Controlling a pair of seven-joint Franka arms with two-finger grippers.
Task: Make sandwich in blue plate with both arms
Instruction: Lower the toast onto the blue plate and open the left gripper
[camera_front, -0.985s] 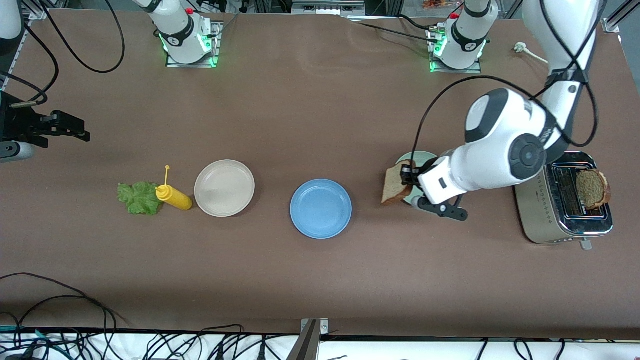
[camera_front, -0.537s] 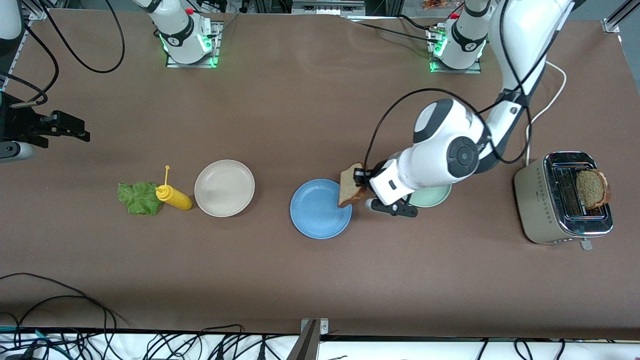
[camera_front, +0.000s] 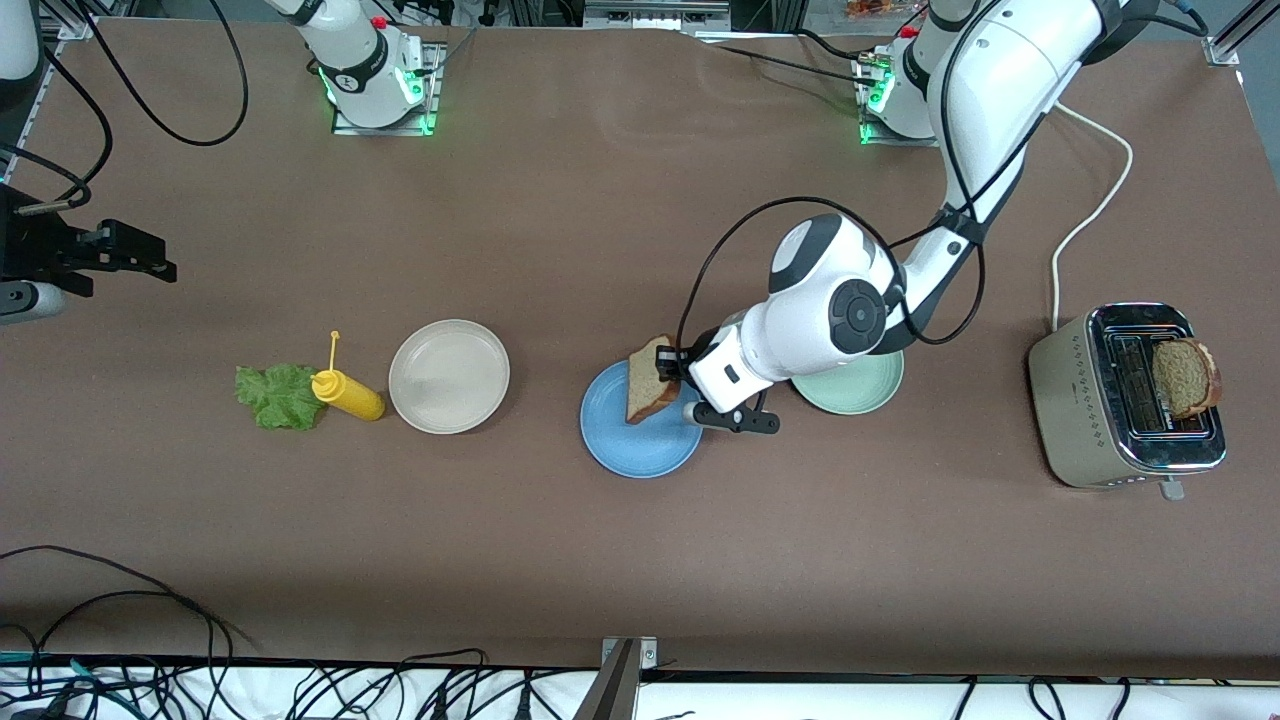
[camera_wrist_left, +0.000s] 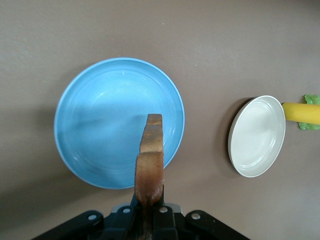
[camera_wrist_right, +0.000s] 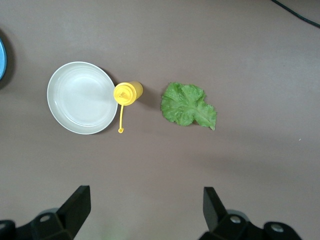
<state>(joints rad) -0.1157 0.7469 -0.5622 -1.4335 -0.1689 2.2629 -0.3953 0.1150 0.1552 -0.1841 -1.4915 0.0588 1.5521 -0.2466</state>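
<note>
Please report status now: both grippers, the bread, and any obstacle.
Left gripper shut on bread slice, over blue plate. Right gripper open, waiting above bare table. Nothing in the way.

The table (camera_front: 560, 560) wears a matt brown covering, smooth. The blue plate (camera_wrist_left: 95, 125) has a satin sheen, perhaps plastic. The bread (camera_wrist_left: 150, 160) is coarse, its crust darker. The toaster (camera_front: 1075, 420) is polished metal. The lettuce (camera_wrist_right: 187, 105) looks ruffled, the bottle (camera_front: 350, 396) glossy yellow plastic.

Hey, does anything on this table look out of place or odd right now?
One thing: the ruffled green lettuce leaf lies directly on the brown table, beside the yellow squeeze bottle, not on any plate. Nothing looks spilled or damaged.
</note>
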